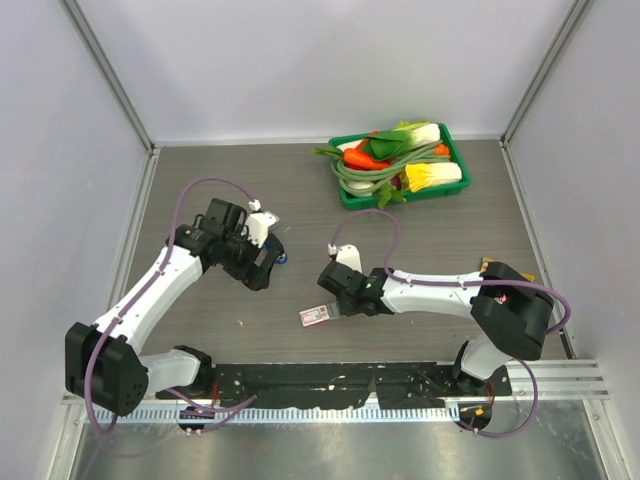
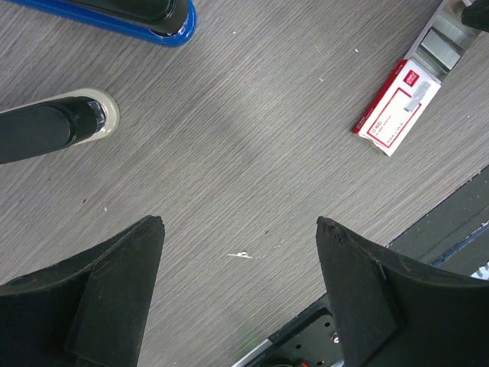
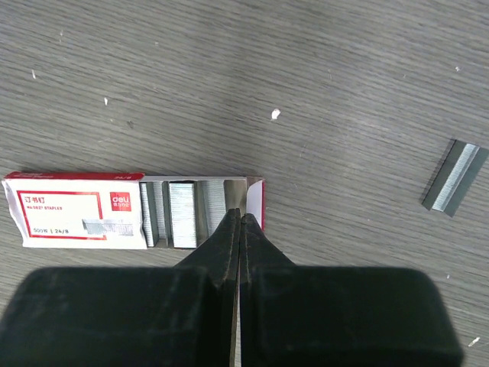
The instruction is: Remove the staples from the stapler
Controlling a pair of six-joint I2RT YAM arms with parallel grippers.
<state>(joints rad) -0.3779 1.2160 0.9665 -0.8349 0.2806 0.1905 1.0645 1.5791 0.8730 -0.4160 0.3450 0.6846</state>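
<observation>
Near the front of the grey surface (image 1: 430, 250), the right claw (image 3: 241, 218) hovers with its fingers pressed fully together and nothing between them. Its tip sits at the open end of a white-and-red staple box (image 3: 72, 218); whether it touches the box cannot be told. The box's tray (image 3: 191, 210) is slid out and shows rows of staples inside. One short silver strip, the staples (image 3: 456, 177), lies loose on the surface, well apart from the box.

Further back, the left claw (image 2: 238, 223) hangs wide open over bare wood grain, gripping nothing. The blue-and-black stapler (image 2: 153, 19) lies just beyond it, untouched by either claw. At the far side stands a green basket (image 1: 445, 191) of toy vegetables.

With a strip already lying free of the stapler, the unloading looks largely done. The stapler's channel is out of sight, so whether any staples are left inside cannot be judged. What seems left is tidying: the loose strip and the open box.
</observation>
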